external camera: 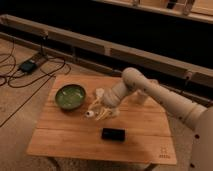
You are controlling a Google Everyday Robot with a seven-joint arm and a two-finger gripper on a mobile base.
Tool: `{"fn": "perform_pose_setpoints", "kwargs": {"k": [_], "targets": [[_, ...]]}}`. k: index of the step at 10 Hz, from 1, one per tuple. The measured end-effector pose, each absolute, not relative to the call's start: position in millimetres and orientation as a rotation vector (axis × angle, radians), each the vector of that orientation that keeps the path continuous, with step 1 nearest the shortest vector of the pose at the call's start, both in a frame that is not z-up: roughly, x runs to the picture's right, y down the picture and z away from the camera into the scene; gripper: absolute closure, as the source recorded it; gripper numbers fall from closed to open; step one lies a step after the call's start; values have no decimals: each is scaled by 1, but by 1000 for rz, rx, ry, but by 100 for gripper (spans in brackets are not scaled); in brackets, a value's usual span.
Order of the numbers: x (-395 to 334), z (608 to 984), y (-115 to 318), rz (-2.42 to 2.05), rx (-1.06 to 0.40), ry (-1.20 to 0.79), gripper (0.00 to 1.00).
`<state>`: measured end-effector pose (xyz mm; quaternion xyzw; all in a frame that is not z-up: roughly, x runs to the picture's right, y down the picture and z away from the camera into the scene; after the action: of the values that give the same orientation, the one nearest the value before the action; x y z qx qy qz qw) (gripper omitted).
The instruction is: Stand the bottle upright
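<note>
Bottle (96, 113) held up above mid-surface (60, 140), long axis roughly left-right, cap end toward green bowl (70, 96), hand (104, 109) closed tight, raised, arm angled down-left, black phone (113, 134) just in front.

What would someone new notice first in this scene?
The pale robot arm reaching in from the right, its gripper raised well above the middle of the wooden table, right by the bottle. Next, the green bowl on the table's left and the black phone nearer the front edge.
</note>
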<state>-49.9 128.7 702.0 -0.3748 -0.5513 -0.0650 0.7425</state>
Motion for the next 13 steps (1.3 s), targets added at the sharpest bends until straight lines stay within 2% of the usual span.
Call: {"fn": "perform_pose_setpoints", "kwargs": {"k": [4, 7, 10, 13], "targets": [[-38, 666, 111, -63, -742, -1406, 100], [-30, 654, 101, 46, -685, -1446, 100], [-14, 655, 96, 151, -639, -1506, 100], [3, 663, 97, 221, -621, -1668, 100]]}}
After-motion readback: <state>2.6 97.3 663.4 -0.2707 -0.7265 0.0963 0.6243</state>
